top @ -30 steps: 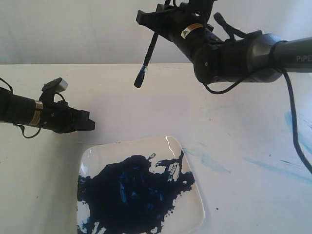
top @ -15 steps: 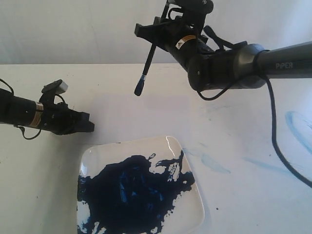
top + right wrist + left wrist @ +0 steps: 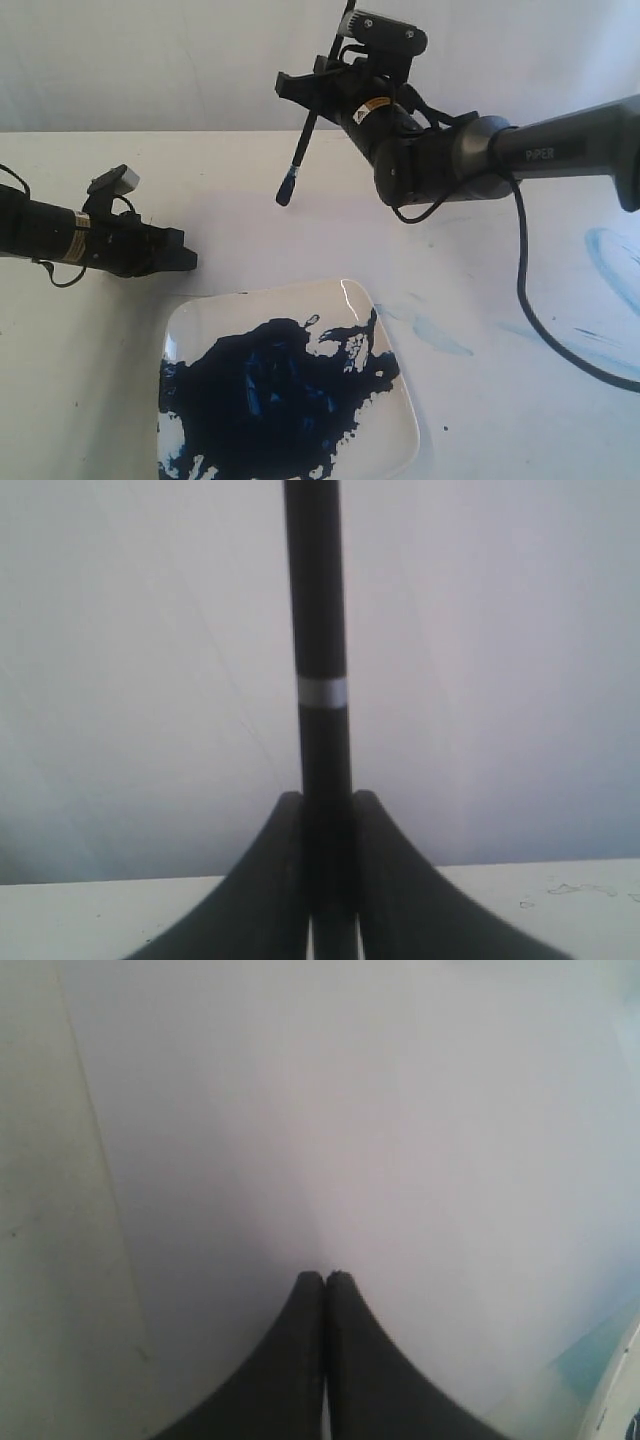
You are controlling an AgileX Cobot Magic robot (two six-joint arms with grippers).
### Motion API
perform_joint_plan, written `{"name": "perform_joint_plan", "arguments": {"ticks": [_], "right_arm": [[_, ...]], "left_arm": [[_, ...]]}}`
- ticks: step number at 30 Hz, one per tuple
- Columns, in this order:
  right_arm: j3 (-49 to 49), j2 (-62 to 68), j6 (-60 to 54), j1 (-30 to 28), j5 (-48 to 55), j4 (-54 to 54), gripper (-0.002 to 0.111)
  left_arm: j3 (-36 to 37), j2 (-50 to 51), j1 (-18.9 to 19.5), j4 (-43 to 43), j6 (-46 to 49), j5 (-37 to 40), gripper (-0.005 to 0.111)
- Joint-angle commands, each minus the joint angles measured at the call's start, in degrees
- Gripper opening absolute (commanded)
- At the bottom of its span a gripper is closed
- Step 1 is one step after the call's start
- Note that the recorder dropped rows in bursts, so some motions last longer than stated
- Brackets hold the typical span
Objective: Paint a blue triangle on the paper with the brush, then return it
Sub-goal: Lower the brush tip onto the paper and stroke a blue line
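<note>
My right gripper [image 3: 305, 90] hangs high at the back, shut on the black handle of the brush [image 3: 300, 145]. The brush slants down to the left, and its blue-stained tip hovers above the table. In the right wrist view the handle [image 3: 318, 630] with its silver band runs up between the jaws of my right gripper [image 3: 325, 798]. On the left, my left gripper [image 3: 186, 258] is low and shut on nothing. In its wrist view the tips of that gripper [image 3: 325, 1276] touch each other over the pale lavender paper [image 3: 350, 1110], which looks bare. The blue triangle is not painted yet.
A white square plate [image 3: 352, 298] with a big dark-blue paint puddle sits at the front. Pale blue smears mark the table to its right [image 3: 440, 337] and at the far right [image 3: 610, 262]. A black cable [image 3: 520, 290] hangs from the right arm.
The right arm has swung a little toward the left and tilted. The brush tip has dropped slightly. The left gripper has stayed put.
</note>
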Motion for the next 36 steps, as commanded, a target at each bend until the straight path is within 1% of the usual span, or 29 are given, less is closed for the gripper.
{"name": "perform_joint_plan", "arguments": {"ticks": [1, 9, 14, 18, 26, 28, 31, 36], "right_arm": [[-1.1, 0.9, -0.3, -0.4, -1.2, 0.3, 0.000], [-1.1, 1.5, -0.5, -0.4, -0.7, 0.3, 0.000], [-1.1, 1.6, -2.7, -0.4, 1.5, 0.5, 0.000], [-1.1, 1.6, -2.8, -0.4, 1.5, 0.5, 0.000], [-1.1, 1.4, -3.2, -0.4, 4.7, 0.6, 0.000], [-1.1, 0.4, -5.8, -0.4, 5.7, 0.6, 0.000], [-1.1, -0.4, -6.3, -0.4, 7.3, 1.3, 0.000], [-1.1, -1.4, -12.9, -0.4, 10.2, 7.1, 0.000]], "left_arm": [[0.2, 1.2, -0.2, 1.6, -0.2, 1.7, 0.000], [0.2, 1.2, -0.2, 1.6, -0.1, 2.0, 0.000], [0.2, 1.2, -0.2, 1.6, -0.1, 2.2, 0.000], [0.2, 1.2, -0.2, 1.6, -0.1, 2.2, 0.000], [0.2, 1.2, -0.2, 1.6, -0.1, 2.4, 0.000], [0.2, 1.2, -0.2, 1.6, -0.1, 2.4, 0.000], [0.2, 1.2, -0.2, 1.6, -0.1, 2.4, 0.000], [0.2, 1.2, -0.2, 1.6, -0.1, 2.3, 0.000]]}}
